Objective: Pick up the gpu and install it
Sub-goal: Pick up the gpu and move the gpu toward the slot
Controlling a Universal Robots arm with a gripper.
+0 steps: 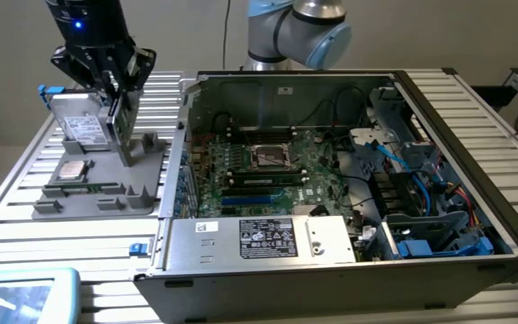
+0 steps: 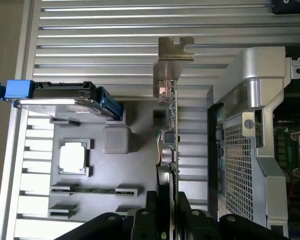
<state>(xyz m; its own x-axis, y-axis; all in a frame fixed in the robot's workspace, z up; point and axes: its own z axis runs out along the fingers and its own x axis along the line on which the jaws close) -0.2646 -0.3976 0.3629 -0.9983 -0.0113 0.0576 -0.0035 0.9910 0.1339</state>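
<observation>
Computer case [image 1: 331, 290]: open on the exterior view's right; no card seated on the motherboard [image 1: 241, 156].
Parts tray [image 1: 142, 182]: beside the case, carrying the hard drive [image 1: 83, 125].
Gripper [image 1: 115, 91]: clamped on the gpu, over the tray.
Gpu [image 2: 171, 125]: on edge between the fingers, metal bracket [image 2: 172, 60] at its far end.
Progress: grasp made; carrying to the case and installing are left.

Grey tray [image 1: 142, 194]; silver hard drive [image 1: 86, 128], blue tabs [image 2: 17, 89]; gpu [image 2: 169, 142] seemingly black.
</observation>
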